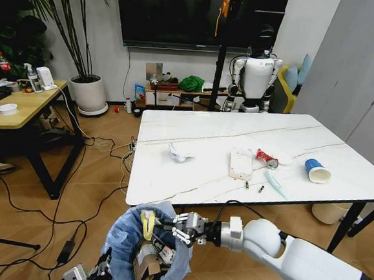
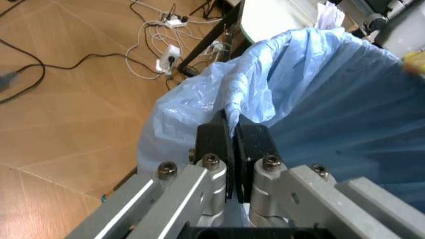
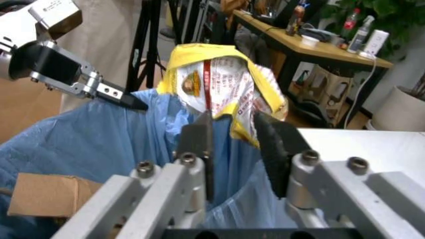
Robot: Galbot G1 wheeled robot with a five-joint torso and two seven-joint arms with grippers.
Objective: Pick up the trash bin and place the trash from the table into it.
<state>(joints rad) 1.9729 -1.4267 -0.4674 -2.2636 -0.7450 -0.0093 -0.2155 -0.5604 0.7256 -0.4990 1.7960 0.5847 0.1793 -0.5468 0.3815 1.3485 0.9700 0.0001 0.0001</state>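
Crinkly light blue plastic lines the trash bin (image 1: 141, 248), which sits low in front of the near edge of the surface (image 1: 191, 173), its bottom cut off by the head view's lower border. Left end effector (image 2: 232, 132) is pinched narrow on the bag rim at the bin's near-left side, fingers nearly together with the blue film between them; in the head view only a bit of it shows at the bottom edge (image 1: 102, 269). Right end effector (image 1: 167, 228) reaches across the bin mouth from the right, fingers apart, with the yellow wrapper (image 3: 226, 89) between them over the opening; whether the pads actually press it is hard to tell. Torn brown cardboard (image 3: 47, 195) lies inside the bin, partly hidden by bag folds; other bits beside it are too jumbled to name.

On the marble-look top: crumpled white paper (image 1: 179, 153) near the left, clear plastic pack (image 1: 241, 164) mid, crushed red can (image 1: 266, 158) just right of it, blue-and-white paper cup (image 1: 317, 171) on its side toward the right edge, a pale strip (image 1: 275, 183) and two small dark bits (image 1: 254, 186) near the front edge, too small to identify.
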